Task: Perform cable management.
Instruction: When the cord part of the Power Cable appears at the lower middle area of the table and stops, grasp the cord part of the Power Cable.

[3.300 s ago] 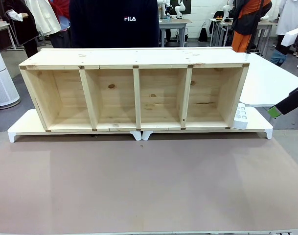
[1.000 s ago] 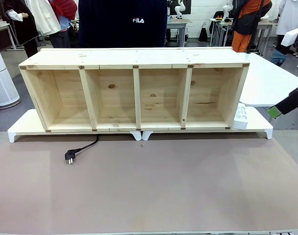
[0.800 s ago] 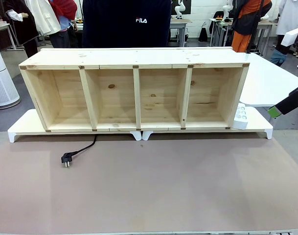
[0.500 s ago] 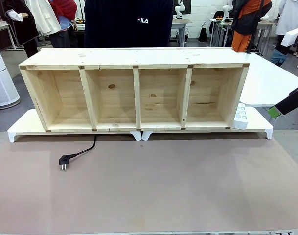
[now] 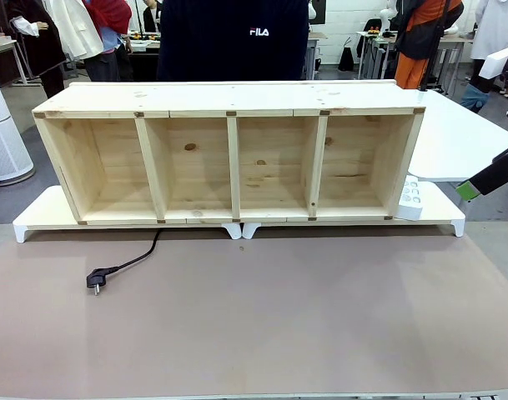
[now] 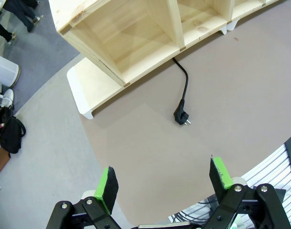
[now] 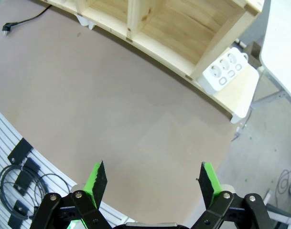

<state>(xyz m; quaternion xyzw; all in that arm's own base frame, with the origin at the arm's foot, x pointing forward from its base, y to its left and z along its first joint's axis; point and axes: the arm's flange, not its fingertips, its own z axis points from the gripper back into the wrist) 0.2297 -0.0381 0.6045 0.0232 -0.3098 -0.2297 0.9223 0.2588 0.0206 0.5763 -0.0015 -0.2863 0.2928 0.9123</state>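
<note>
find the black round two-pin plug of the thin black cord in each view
Front view: black round two-pin plug, lower left on the brown mat.
Left wrist view: plug just right of centre.
Right wrist view: plug in the top left corner.
Shared landmark: the pale wooden four-bay shelf; the thin black cord runs from under it.

Cable [image 5: 124, 265] vanishing under the wooden shelf [image 5: 233, 111], power strip [image 5: 411, 198] partly behind its side, person [image 5: 237, 42] cut by top edge

Ahead of the left gripper [image 6: 164, 183], the cable [image 6: 186, 83] looks like smooth black plastic on the matt grey-brown table surface [image 6: 241, 105]. The shelf [image 5: 237, 167] is pale unpainted wood with knots. The power strip [image 7: 224, 72] beyond the right gripper [image 7: 150, 183] is white plastic.
</note>
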